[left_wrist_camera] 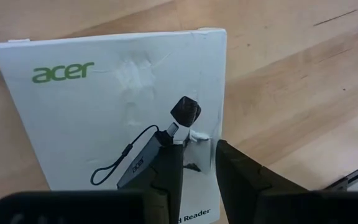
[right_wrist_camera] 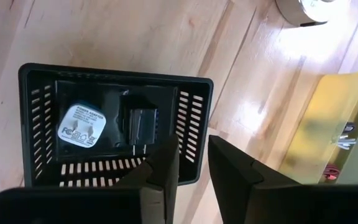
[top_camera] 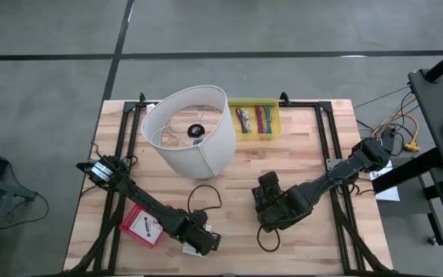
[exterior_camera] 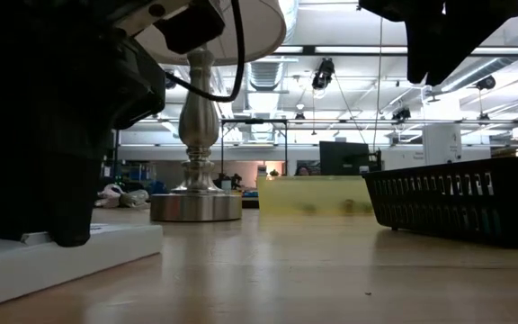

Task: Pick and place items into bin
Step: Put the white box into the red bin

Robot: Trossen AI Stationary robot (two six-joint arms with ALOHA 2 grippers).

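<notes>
- A large dark gripper fills the left side, its lower end resting on a flat white box that lies on the wooden table.
- Behind it stands a lamp with a silver stem and round metal base, its white shade cut off at the upper edge.
- A yellow tray sits farther back, centre.
- A black slotted basket stands at right.
- Another dark arm part hangs from above at upper right.
</notes>
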